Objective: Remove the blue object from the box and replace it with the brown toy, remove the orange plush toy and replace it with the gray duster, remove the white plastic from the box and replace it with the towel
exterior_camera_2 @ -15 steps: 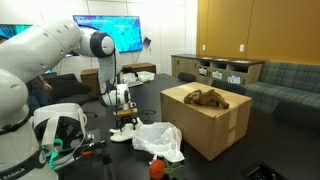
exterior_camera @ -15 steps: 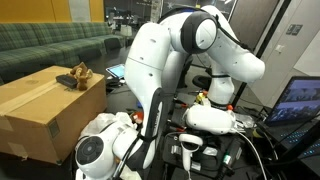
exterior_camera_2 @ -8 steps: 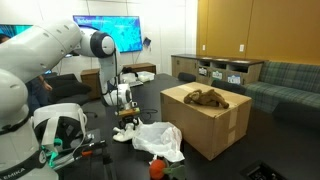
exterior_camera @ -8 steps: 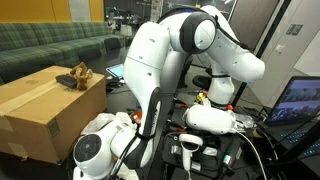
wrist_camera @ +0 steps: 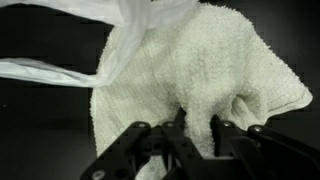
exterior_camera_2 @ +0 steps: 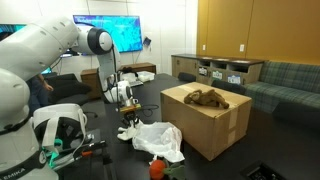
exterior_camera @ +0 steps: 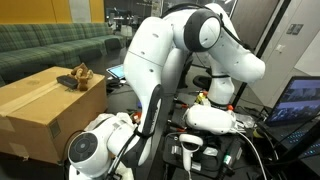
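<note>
Since the wrist had drifted a shade toward the box (exterior_camera_2: 205,128) over the last second, the pale bundle beneath it seemed to have moved with it, though in that exterior view it was too small to be sure. In the wrist view the jaws stood almost closed, pinching a raised fold of the towel (wrist_camera: 205,70) between them. The rest of the cloth spread away from them over the dark bench (wrist_camera: 40,120).

The white plastic (wrist_camera: 60,70) lay against the towel's far corner and partly over it. In an exterior view the same plastic (exterior_camera_2: 160,140) showed as a crumpled heap on the bench in front of the box. The brown toy (exterior_camera_2: 205,97) rested at the top of the box. With the plastic out and the toy there, the grip on the towel suggested the last swap was under way, and the cloth had yet to be carried across.

Much stayed hidden. In an exterior view the arm (exterior_camera: 170,60) blocked the jaws and part of the towel and plastic. Whether the box was open, or the toy merely lay on a closed lid, could not be told. The towel had not yet left the bench. A dark gray block, perhaps the duster, lay beside the toy, and a bit of something blue showed by the arm. A small orange thing (exterior_camera_2: 157,168) near the lower edge was too small to identify.
</note>
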Action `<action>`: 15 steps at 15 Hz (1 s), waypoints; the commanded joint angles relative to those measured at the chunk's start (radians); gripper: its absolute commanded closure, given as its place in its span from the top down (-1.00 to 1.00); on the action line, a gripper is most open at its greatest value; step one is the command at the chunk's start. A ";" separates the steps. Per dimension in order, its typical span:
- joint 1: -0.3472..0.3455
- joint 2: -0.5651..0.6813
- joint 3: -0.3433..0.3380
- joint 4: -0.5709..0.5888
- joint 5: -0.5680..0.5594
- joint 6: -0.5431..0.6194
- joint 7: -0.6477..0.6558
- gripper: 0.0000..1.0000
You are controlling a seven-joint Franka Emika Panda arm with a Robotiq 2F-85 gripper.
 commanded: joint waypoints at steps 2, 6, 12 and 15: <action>0.027 -0.073 -0.020 -0.007 -0.017 -0.105 0.041 -0.90; 0.037 -0.155 -0.015 -0.030 -0.010 -0.147 0.114 -0.90; -0.012 -0.334 -0.008 -0.064 0.032 -0.167 0.227 -0.90; -0.002 -0.394 0.009 -0.023 0.067 -0.208 0.320 -0.90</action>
